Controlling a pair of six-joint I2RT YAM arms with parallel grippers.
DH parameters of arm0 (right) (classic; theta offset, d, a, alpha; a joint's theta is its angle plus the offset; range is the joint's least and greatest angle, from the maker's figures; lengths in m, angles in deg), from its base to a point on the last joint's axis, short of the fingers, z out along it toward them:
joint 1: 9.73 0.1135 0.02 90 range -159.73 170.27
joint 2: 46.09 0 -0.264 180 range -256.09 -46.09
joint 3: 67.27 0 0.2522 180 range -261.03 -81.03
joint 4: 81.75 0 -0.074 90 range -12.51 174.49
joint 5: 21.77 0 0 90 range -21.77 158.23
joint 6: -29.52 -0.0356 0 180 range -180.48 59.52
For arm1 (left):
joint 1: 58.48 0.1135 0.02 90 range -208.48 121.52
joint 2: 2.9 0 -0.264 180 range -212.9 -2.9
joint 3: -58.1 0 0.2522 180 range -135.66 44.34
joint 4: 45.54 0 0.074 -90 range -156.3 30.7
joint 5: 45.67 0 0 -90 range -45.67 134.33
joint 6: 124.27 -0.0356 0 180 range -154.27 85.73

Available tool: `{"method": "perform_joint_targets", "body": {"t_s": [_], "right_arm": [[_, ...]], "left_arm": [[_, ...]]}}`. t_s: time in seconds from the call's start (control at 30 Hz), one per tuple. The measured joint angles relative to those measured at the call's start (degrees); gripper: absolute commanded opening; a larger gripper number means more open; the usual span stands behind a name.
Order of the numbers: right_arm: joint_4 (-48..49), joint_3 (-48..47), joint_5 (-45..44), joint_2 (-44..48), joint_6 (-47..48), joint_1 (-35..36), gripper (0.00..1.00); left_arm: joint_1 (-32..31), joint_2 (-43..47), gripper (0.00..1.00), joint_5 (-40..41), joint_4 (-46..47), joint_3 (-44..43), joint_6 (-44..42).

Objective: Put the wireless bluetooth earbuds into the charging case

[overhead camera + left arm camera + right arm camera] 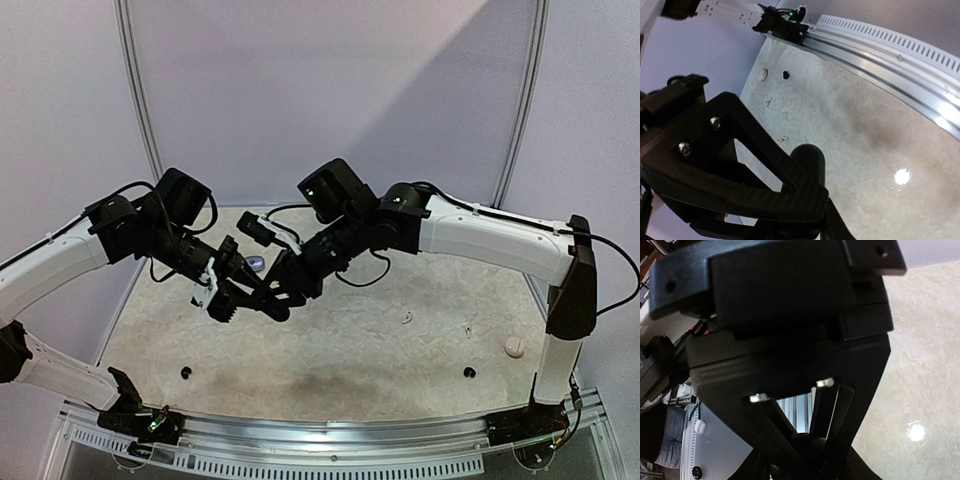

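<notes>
Both grippers meet above the middle of the table. My left gripper point(250, 300) is shut on a black rounded charging case point(810, 159), held off the table. My right gripper point(287, 292) comes in from the right, tip to tip with the left. Its fingers close in round the same dark rounded thing point(826, 442), and I cannot tell whether they grip it. Two tiny white earbuds point(407, 319) point(468, 328) lie on the table to the right. They also show in the left wrist view point(782, 138) point(768, 101). No earbud shows in either gripper.
A small white round thing point(514, 346) lies near the right arm's base. A small greyish thing point(256, 263) lies on the table behind the grippers. Two small black dots point(185, 373) point(469, 372) sit near the front edge, by the metal rail point(330, 440).
</notes>
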Motion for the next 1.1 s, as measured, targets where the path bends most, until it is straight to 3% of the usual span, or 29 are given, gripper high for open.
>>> {"method": "perform_joint_targets", "body": {"t_s": [0.13,0.17,0.3,0.33,0.5,0.67,0.87,1.1], "right_arm": [[0.0,0.0,0.2,0.0,0.2,0.0,0.16],[0.1,0.0,0.2,0.0,0.2,0.0,0.21],[0.3,0.0,0.0,0.0,0.2,0.0,0.64],[0.4,0.0,-0.4,0.0,0.0,0.0,0.71],[2.5,1.4,-5.0,1.0,0.4,0.1,0.87],[6.6,7.8,-11.4,7.4,1.3,0.2,0.89],[15.5,17.4,-16.9,18.7,3.0,0.1,0.81],[20.6,19.6,-17.0,19.8,3.1,0.2,0.72]], "left_arm": [[-0.1,0.0,0.00,0.3,-0.3,-0.2,-0.4],[-0.1,0.1,0.00,0.3,-0.4,-0.2,-0.5],[-0.1,0.4,0.00,0.5,-0.5,-0.2,-0.2],[-0.1,0.5,0.00,0.6,-0.5,-0.2,0.3],[-0.2,2.1,0.00,1.4,0.3,0.1,7.7],[-0.2,4.2,0.00,2.1,3.3,1.6,22.1],[0.6,6.1,0.00,1.5,7.7,3.7,42.8],[2.8,6.8,0.00,-1.4,16.0,5.3,68.1]]}}
